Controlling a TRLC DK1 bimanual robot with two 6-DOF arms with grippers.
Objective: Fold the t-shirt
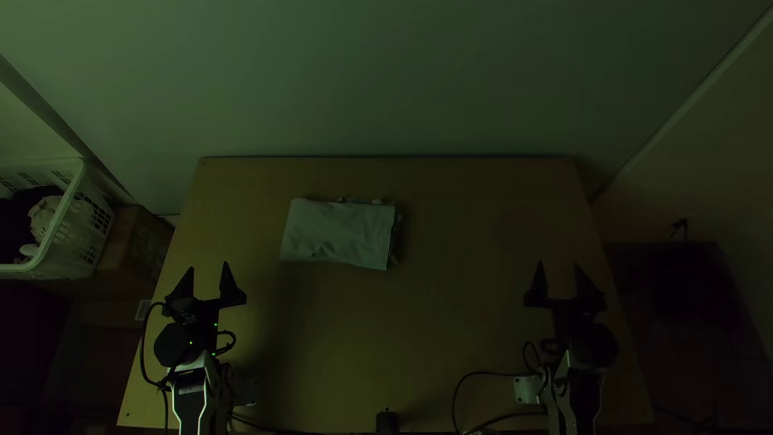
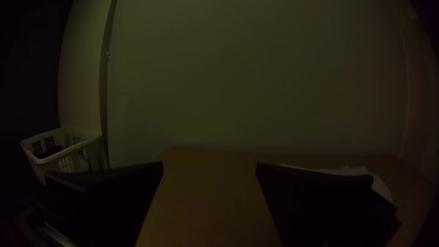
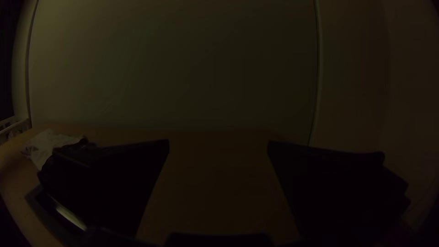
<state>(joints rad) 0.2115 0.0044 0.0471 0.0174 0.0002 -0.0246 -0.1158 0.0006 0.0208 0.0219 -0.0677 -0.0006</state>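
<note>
Well, the folded t-shirt (image 1: pixel 338 234) lies on the wooden table (image 1: pixel 451 338); left gripper (image 1: pixel 208 266) and right gripper (image 1: pixel 559 264) gape empty above the table's opposite sides.

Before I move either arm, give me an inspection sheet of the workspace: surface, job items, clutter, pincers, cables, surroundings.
Surface: light wooden table, dimly lit.
Job's things: t-shirt folded into a rough rectangle, left of the table's middle, fabric peeking out at its far and right edges.
Clutter: small dark object at the near edge.
Grippers: left pincer and right pincer both open, away from the shirt.
Cables: black cable looping beside the right arm; another beside the left.
Surroundings: white basket holding cloth, left of the table.
</note>
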